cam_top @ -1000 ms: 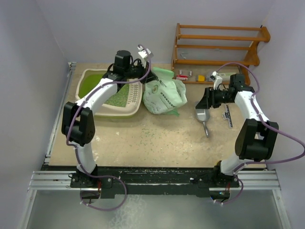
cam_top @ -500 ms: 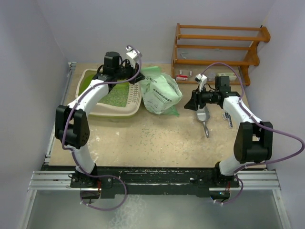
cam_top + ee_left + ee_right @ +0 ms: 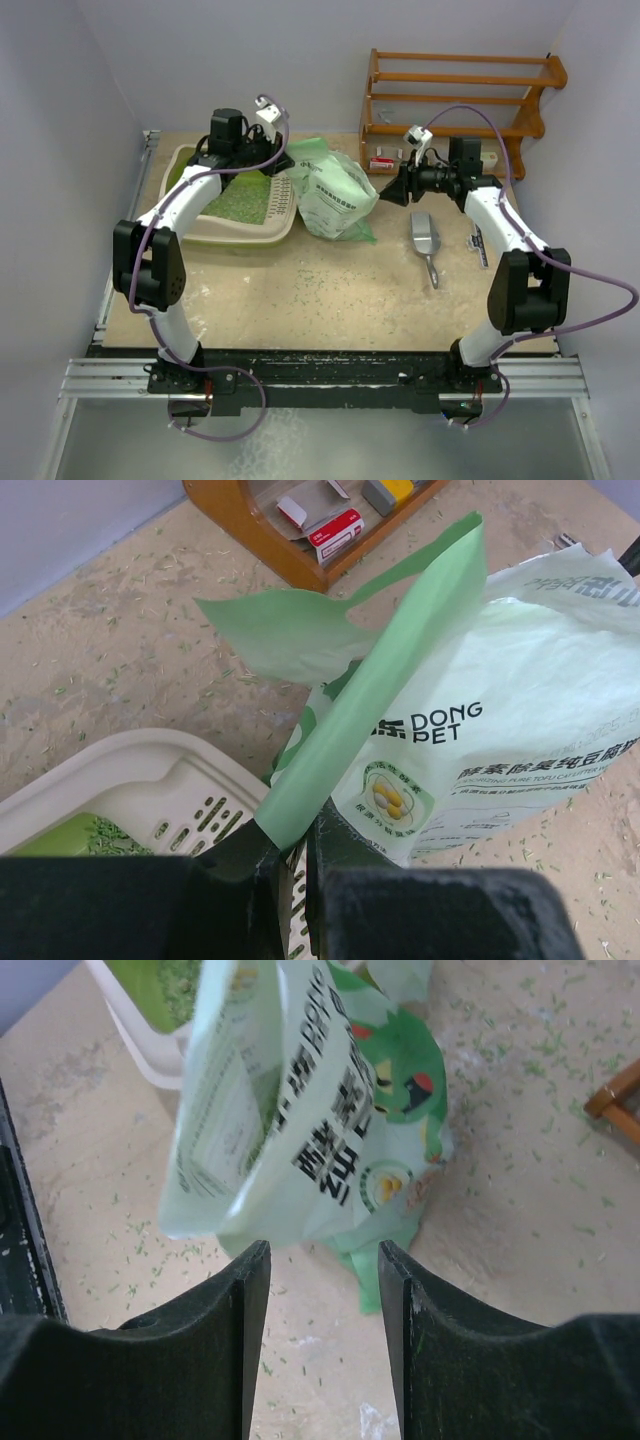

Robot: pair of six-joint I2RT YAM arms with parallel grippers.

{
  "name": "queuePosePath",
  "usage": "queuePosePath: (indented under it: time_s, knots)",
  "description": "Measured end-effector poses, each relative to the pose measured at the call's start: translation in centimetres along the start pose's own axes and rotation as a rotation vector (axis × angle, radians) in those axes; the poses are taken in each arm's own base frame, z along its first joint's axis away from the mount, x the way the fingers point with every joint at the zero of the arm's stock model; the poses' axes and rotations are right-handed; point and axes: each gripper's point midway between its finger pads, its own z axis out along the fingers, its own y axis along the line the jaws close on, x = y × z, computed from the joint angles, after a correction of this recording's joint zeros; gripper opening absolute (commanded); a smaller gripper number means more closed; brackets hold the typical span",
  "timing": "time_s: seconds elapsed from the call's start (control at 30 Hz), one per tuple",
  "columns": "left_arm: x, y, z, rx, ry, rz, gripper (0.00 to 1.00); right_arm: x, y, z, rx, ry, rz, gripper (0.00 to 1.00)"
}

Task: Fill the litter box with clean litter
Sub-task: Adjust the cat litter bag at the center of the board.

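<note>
The cream litter box (image 3: 247,238) sits at the back left, with green litter (image 3: 236,200) covering its floor. To its right stands a pale green printed bag (image 3: 338,200). My left gripper (image 3: 287,163) hangs over the box's slotted rim (image 3: 195,820) and is shut on the bag's folded top strip (image 3: 360,730), its jaws (image 3: 295,845) pinching the strip's lower end. My right gripper (image 3: 392,190) points left at the bag's right side. It stands open (image 3: 325,1260), with the bag (image 3: 300,1110) just beyond its fingertips and nothing between them.
A metal scoop (image 3: 426,242) lies on the table right of the bag, below my right arm. A wooden rack (image 3: 450,95) with small boxes (image 3: 382,160) on its bottom shelf stands at the back right. Stray pellets are scattered over the tabletop (image 3: 320,290).
My right gripper has swung left from above the scoop to the bag's side, its jaws narrowing a little. My left gripper has drawn the bag's top leftward over the litter box.
</note>
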Motion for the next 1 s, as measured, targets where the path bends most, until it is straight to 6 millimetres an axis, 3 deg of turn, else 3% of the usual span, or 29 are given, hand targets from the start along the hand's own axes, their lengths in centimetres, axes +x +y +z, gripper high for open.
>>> queuePosePath:
  time_s: [0.13, 0.57, 0.77, 1.0]
  knots:
    - [0.0, 0.3, -0.2, -0.006, -0.001, -0.003, 0.03, -1.3, 1.4, 0.5, -0.032, -0.007, -0.026, 0.5]
    - [-0.1, 0.6, -0.3, -0.006, -0.009, -0.004, 0.03, -0.7, 5.1, 0.2, -0.101, 0.044, 0.001, 0.49]
    - [0.0, 0.8, 0.0, 0.0, -0.012, -0.018, 0.03, -1.1, 5.3, 0.5, -0.104, 0.032, -0.017, 0.49]
    - [-0.1, 0.9, 0.0, 0.002, -0.018, -0.019, 0.03, -0.4, 4.5, 2.8, -0.113, 0.057, -0.016, 0.5]
